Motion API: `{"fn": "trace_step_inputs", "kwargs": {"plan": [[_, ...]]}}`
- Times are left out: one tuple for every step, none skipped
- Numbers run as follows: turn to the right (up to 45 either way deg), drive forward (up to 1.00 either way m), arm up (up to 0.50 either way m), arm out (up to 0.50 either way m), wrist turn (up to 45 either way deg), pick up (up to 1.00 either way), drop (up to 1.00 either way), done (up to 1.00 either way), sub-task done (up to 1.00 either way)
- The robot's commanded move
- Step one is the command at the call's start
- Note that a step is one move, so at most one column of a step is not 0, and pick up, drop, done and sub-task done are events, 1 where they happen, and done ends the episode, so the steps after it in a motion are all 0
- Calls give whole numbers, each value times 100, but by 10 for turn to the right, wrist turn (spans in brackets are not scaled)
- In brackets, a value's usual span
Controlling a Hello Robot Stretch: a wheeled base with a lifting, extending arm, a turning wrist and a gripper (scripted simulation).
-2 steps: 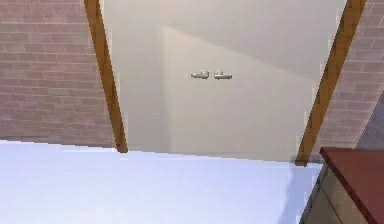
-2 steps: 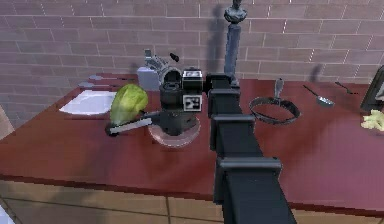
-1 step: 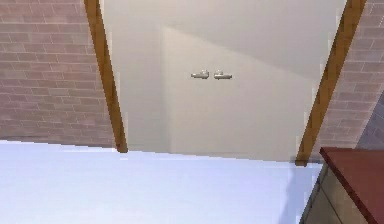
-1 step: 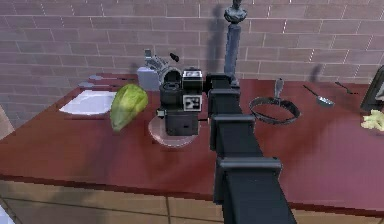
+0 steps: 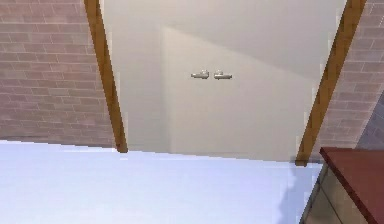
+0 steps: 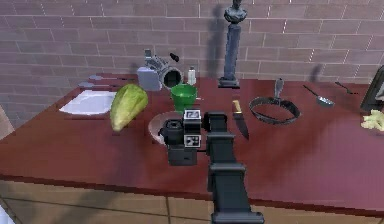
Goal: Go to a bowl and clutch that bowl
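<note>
On the dark red table (image 6: 300,160) in the arm side view lies a pale, shallow bowl (image 6: 156,123), just left of the middle. My arm rises from the bottom edge as a dark bar, with its two white marked squares right at the bowl. The gripper (image 6: 168,136) sits at the bowl's edge, partly covering it. I cannot tell whether it holds anything, since the bowl rests on the tabletop behind it.
A green cup (image 6: 184,96), a leafy green lump (image 6: 128,106), a white plate (image 6: 90,102), a metal vessel (image 6: 155,75), a tall dark column with a small bust on top, a knife (image 6: 240,118) and a pan (image 6: 274,110) stand around. Ahead are cream double doors (image 5: 211,75) between brick walls.
</note>
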Motion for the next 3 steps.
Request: {"fn": "trace_step_inputs", "kwargs": {"plan": [[0, 0, 0, 0, 0, 100, 0, 0, 0], [0, 0, 8, 0, 0, 0, 0, 0, 0], [0, 0, 0, 0, 0, 0, 0, 100, 0]]}}
